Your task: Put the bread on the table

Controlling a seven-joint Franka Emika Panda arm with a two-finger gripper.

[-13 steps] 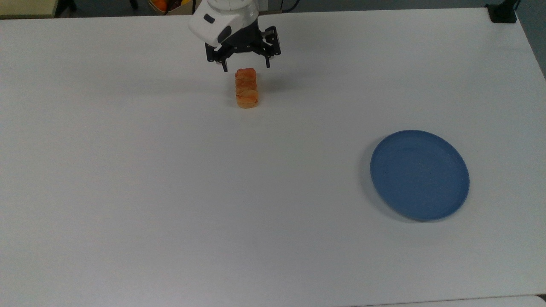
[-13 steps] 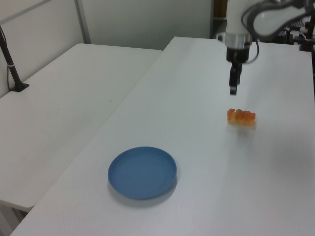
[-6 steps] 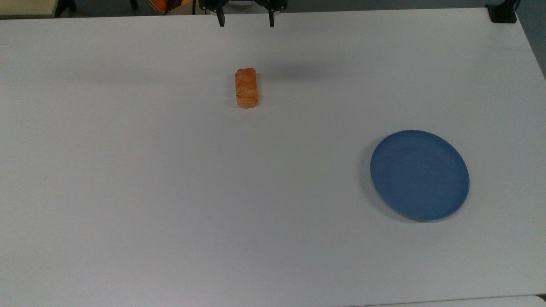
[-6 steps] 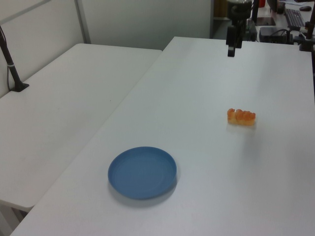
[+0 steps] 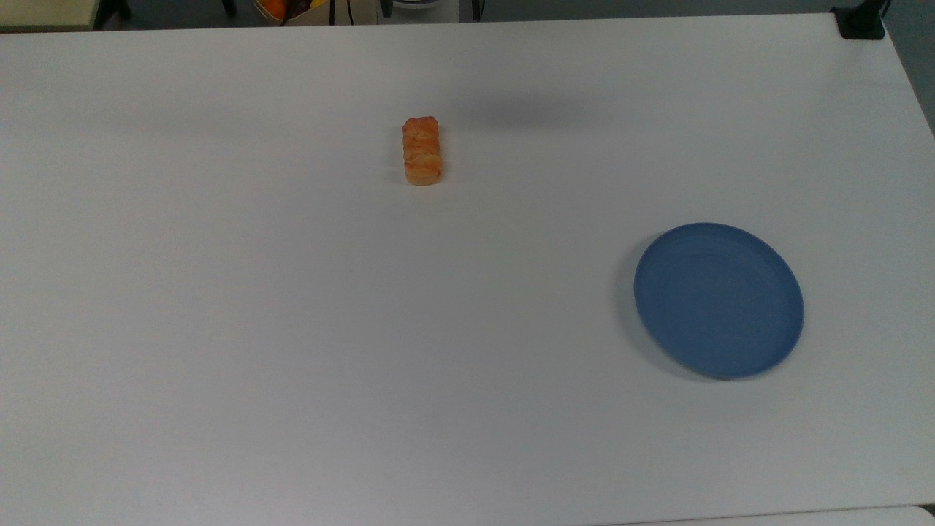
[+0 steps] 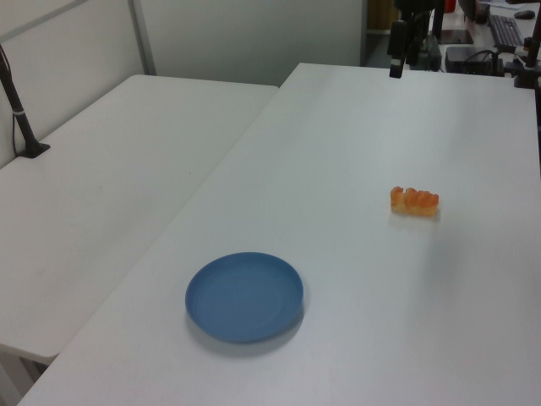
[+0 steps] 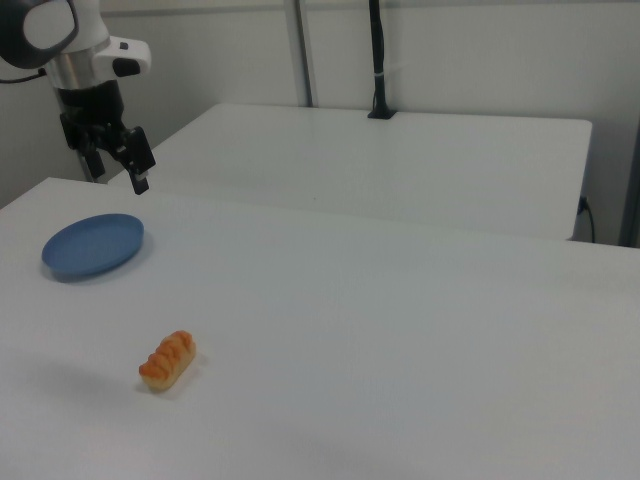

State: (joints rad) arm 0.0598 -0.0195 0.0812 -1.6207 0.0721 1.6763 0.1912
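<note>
The bread point(image 5: 422, 151), a small golden-orange braided roll, lies flat on the white table point(image 5: 292, 329), in the far middle of the top view. It also appears in the left view point(image 6: 414, 201) and the right view point(image 7: 167, 360). Nothing touches it. My gripper point(image 7: 118, 172) hangs high above the table, well away from the bread, open and holding nothing. In the left view the gripper point(image 6: 396, 61) is raised over the table's far end.
A round blue plate point(image 5: 719, 299) with nothing on it sits toward the top view's right, far from the bread. A second white table point(image 7: 400, 160) adjoins this one and carries a black post point(image 7: 378, 60). A black clamp point(image 5: 862, 22) sits at a far corner.
My gripper has risen from just above the bread's far end and drawn back toward the table's far edge, staying open. The bread and plate have not moved.
</note>
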